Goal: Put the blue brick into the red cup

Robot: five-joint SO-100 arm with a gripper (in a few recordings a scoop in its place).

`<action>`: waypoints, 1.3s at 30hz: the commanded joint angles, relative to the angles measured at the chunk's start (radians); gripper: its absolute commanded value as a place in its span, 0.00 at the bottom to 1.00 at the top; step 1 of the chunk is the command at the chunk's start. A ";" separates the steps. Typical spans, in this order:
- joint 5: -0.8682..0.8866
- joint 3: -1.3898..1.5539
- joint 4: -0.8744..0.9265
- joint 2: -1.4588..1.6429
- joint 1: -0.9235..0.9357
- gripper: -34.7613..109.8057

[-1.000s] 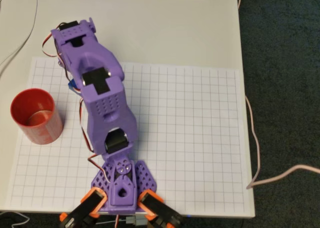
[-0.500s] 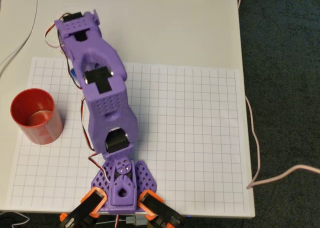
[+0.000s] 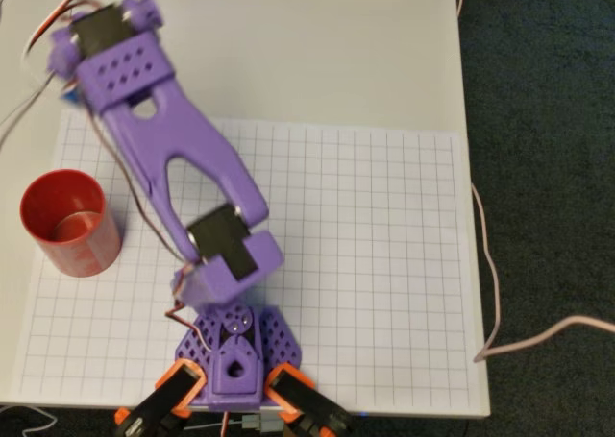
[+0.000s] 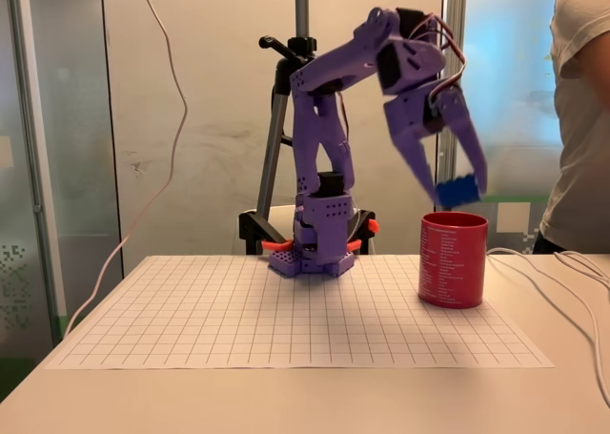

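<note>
1. Fixed view: gripper (image 4: 456, 188) pinches the blue brick (image 4: 458, 192) by its tips, raised but not yet over the red cup (image 4: 453, 259).
2. We judge the grip shallow; a jolt could drop it outside the rim.

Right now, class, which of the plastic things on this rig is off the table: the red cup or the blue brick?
The blue brick: the gripper holds it in the air, not yet over the red cup, which stands upright on the grid sheet.
</note>
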 commanded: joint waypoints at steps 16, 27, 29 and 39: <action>0.224 0.410 -0.040 0.209 -0.377 0.24; 0.202 0.331 -0.025 0.209 -0.327 0.24; 0.202 0.331 -0.025 0.207 -0.325 0.24; 0.201 0.367 -0.055 0.193 -0.308 0.50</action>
